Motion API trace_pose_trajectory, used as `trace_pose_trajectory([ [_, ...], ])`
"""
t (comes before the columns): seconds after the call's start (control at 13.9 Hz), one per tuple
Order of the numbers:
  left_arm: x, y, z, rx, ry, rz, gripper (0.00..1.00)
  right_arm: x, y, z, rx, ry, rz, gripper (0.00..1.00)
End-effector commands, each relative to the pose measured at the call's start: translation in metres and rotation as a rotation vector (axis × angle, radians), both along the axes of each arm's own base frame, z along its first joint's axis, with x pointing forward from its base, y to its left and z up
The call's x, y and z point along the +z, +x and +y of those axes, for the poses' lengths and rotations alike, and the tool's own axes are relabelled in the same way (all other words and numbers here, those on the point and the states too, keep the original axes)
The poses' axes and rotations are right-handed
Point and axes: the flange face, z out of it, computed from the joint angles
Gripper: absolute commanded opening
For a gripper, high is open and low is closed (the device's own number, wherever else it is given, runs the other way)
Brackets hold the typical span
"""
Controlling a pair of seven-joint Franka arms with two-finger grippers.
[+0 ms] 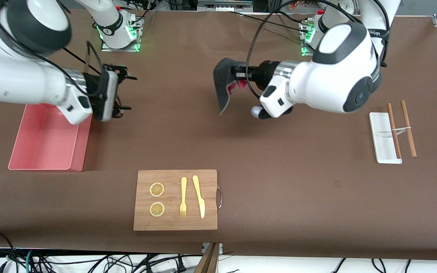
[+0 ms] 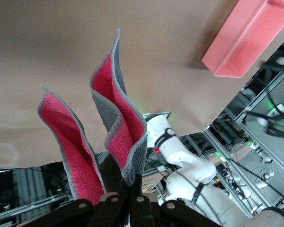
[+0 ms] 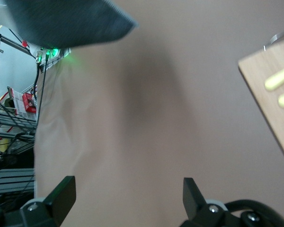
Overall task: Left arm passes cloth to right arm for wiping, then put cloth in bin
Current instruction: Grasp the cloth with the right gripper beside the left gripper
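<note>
Cloth (image 1: 223, 85), dark grey outside and pink inside, hung in the air from the left gripper (image 1: 236, 77), whose fingers were clenched on its folded edge; it was over the bare brown table (image 1: 298, 182), about the middle. In the left wrist view the cloth (image 2: 114, 137) stood up in two folds from the closed fingers. The right gripper (image 1: 125, 93) hovered over the table just beside the pink bin (image 1: 47, 138), its fingers spread apart and holding nothing. The bin sat toward the right arm's end of the table. A wooden cutting board (image 1: 175, 200) lay nearer to the front camera, carrying two lemon slices (image 1: 157, 189), a yellow fork (image 1: 183, 197) and a yellow knife (image 1: 199, 196).
</note>
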Motion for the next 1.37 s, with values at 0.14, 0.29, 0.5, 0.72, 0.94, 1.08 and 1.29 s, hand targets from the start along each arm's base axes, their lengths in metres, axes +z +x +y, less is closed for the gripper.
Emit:
trace_pose_trajectory([
  [0.14, 0.015, -0.011, -0.065, 0.17, -0.036, -0.072, 0.0, -0.001, -0.005, 0.067, 0.001, 0.081, -0.069, 1.0],
  [0.29, 0.006, -0.003, -0.076, 0.257, -0.046, -0.093, 0.0, 0.013, -0.016, 0.089, -0.01, 0.103, -0.075, 1.0],
  [0.5, 0.004, 0.005, -0.078, 0.322, -0.05, -0.107, 0.0, 0.034, -0.032, 0.099, -0.025, 0.097, -0.051, 1.0],
  [0.72, 0.005, 0.009, -0.074, 0.355, -0.036, -0.093, 0.0, 0.039, -0.038, 0.093, -0.002, 0.09, -0.023, 1.0],
  [0.94, 0.007, 0.012, -0.07, 0.385, -0.028, -0.078, 0.0, 0.039, -0.054, 0.088, 0.039, 0.067, 0.032, 1.0],
  [1.08, 0.011, 0.018, -0.068, 0.428, -0.038, -0.085, 0.0, 0.049, -0.064, 0.075, 0.04, 0.06, 0.042, 1.0],
  [1.29, 0.013, 0.016, -0.07, 0.438, -0.034, -0.079, 0.0, 0.055, -0.063, 0.08, -0.002, 0.058, 0.016, 1.0],
])
